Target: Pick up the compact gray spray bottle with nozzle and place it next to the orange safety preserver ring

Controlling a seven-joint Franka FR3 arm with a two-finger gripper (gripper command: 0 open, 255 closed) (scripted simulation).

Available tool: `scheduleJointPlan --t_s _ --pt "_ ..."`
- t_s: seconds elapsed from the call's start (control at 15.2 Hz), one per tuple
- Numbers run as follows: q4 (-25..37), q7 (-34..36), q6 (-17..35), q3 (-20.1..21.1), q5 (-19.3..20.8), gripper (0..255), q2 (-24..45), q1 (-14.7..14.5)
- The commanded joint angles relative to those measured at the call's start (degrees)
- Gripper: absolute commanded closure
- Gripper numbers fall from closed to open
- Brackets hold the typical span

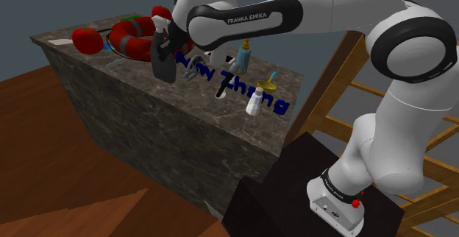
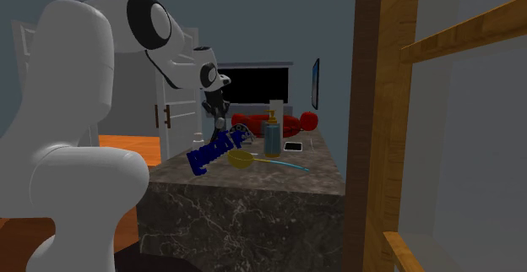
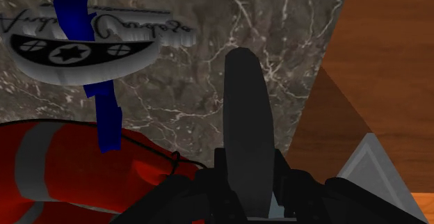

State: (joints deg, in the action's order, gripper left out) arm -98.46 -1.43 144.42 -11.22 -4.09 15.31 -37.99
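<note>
One step, placing | fingers [image 3: 209,188] clenched on dark gray spray bottle [image 1: 163,60], upright just beside the orange preserver ring [image 1: 131,38] | lower straight onto marble surface [image 1: 191,99], release once base rests, avoid nudging ring.

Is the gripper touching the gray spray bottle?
Touching. In the wrist view the gripper clasps the dark gray spray bottle from both sides.
</note>
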Motion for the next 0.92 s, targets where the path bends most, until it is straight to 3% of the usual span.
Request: scheduleJointPlan --t_s 0.0,0.33,0.4,0.73,0.86 --pt "-0.06 -0.11 0.18 0.01 -0.08 255 0.06 0.06" --pt "-0.06 -0.11 0.18 0.01 -0.08 255 0.06 0.06" --pt "-0.06 -0.11 0.18 0.01 -0.08 0 0.07 0.06" --pt "-0.07 -0.11 0.18 0.01 -0.08 0 0.07 0.06" --pt "-1.22 0.50 -1.86 -0.29 0.91 0 -3.20 -0.39"
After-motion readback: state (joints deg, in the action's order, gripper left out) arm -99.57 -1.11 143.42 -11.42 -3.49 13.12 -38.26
